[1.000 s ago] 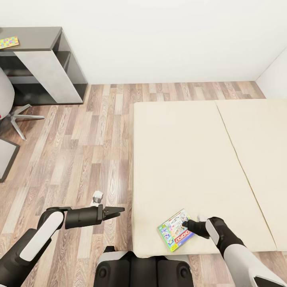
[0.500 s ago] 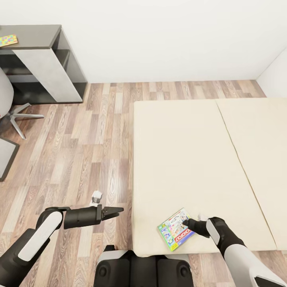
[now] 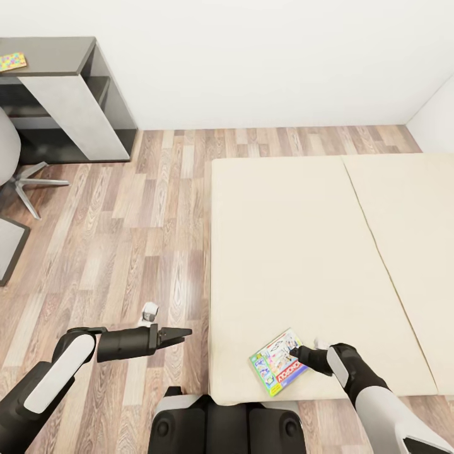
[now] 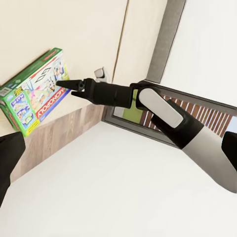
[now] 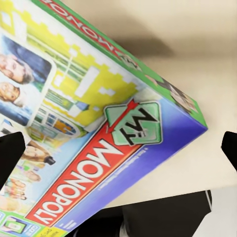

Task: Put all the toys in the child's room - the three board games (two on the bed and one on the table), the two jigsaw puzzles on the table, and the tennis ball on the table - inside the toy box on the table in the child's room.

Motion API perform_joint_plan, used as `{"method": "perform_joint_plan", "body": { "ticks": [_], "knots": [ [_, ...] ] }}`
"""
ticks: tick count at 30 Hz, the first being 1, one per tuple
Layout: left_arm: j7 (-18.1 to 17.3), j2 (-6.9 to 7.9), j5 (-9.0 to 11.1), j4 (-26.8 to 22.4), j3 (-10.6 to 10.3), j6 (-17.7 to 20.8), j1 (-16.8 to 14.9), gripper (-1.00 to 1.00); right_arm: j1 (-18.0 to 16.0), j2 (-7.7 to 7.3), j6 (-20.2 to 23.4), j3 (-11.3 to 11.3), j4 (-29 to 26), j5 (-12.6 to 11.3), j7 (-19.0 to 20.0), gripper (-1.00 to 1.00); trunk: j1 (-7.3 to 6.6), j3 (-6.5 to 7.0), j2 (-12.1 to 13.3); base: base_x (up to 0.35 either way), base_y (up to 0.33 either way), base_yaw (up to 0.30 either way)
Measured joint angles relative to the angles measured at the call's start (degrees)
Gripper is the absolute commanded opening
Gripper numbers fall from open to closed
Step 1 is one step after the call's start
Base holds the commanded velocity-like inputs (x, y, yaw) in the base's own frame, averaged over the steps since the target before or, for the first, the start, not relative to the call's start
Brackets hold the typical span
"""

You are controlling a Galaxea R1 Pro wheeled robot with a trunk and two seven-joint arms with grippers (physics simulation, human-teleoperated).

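Observation:
A white and green Monopoly board game (image 3: 275,364) lies flat on the beige bed (image 3: 284,239), close to its near edge. My right gripper (image 3: 294,351) is at the box's right side, open, its dark fingers (image 5: 10,155) spread wide either side of the box lid (image 5: 89,148). The left wrist view catches the same box (image 4: 34,96) with the right gripper (image 4: 74,87) pointing at it. My left gripper (image 3: 183,332) hangs open over the wooden floor, left of the bed, holding nothing. One jigsaw puzzle (image 3: 11,61) lies on the table (image 3: 57,53) at the far left.
A grey office chair (image 3: 12,170) stands in front of the table at the left edge. Wooden floor (image 3: 145,233) stretches between table and bed. A white wall runs behind both. My own base (image 3: 221,422) is pressed against the bed's near edge.
The left arm has drifted slightly lower and to the left. The view has shifted a little. The right gripper and the Monopoly box have stayed put.

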Motion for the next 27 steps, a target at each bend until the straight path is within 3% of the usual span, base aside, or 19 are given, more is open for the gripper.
{"method": "perform_joint_plan", "body": {
  "ticks": [14,20,27],
  "knots": [
    [0.10,-0.01,-0.01,-0.03,0.03,-0.03,0.05,1.00,-0.04,0.22,-1.26,0.45,0.31,-0.51,-0.17,1.00,-0.04,-0.62,-0.05,0.000,0.000,0.000],
    [0.10,-0.06,-0.04,-0.02,0.02,-0.03,0.01,1.00,-0.01,0.17,-1.31,0.39,0.20,0.44,0.60,1.00,-0.02,-0.63,-0.03,0.000,0.000,0.000],
    [0.08,-0.02,-0.05,0.00,-0.01,-0.03,-0.04,1.00,0.02,1.28,-1.19,0.48,0.01,0.12,2.03,1.00,0.00,-0.64,0.00,0.000,0.000,0.000]
  ]
}}
